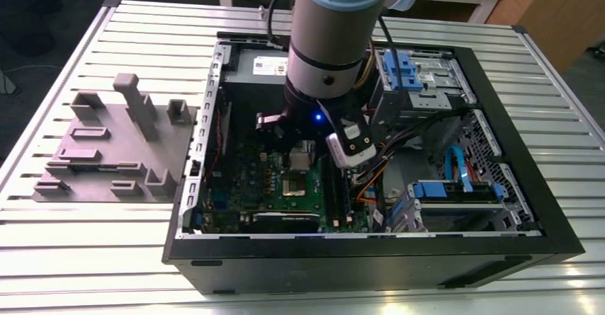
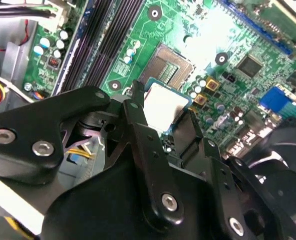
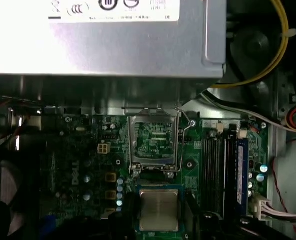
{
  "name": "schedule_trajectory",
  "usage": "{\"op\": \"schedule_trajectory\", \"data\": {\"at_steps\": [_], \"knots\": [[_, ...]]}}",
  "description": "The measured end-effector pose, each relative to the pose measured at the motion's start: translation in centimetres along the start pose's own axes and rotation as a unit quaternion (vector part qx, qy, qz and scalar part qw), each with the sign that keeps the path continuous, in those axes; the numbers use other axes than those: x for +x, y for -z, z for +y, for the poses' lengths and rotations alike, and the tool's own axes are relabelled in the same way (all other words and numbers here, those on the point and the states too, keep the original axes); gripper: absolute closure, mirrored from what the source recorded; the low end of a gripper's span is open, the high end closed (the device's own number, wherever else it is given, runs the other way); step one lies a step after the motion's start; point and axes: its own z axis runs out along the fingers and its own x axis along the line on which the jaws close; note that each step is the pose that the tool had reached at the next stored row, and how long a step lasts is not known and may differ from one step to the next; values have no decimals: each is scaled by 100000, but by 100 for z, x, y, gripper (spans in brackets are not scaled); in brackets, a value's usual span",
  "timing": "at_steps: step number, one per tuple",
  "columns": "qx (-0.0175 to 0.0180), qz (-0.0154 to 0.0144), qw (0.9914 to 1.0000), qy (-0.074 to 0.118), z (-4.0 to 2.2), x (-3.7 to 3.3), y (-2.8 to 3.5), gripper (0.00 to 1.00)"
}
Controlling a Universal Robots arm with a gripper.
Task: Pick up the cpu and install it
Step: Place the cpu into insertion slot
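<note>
silver-topped cpu [image 2: 166, 102] clamped by opposite edges in narrow gripper [image 2: 161, 114], held flat near open socket [image 2: 170, 67] for level seating.

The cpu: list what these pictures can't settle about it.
- Underside of the cpu: faces away in both wrist views.
- Near edge: second wrist view, covered by the gripper.
- Gap to the socket: neither wrist view looks from the side; too small in the exterior view.
</note>
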Motion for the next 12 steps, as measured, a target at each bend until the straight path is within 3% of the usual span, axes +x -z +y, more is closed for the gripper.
{"op": "schedule_trajectory", "data": {"at_steps": [8,12], "knots": [[6,4,100000,1,-8,-8,-145,53],[25,50,100000,1,-49,-11,-215,53]]}}
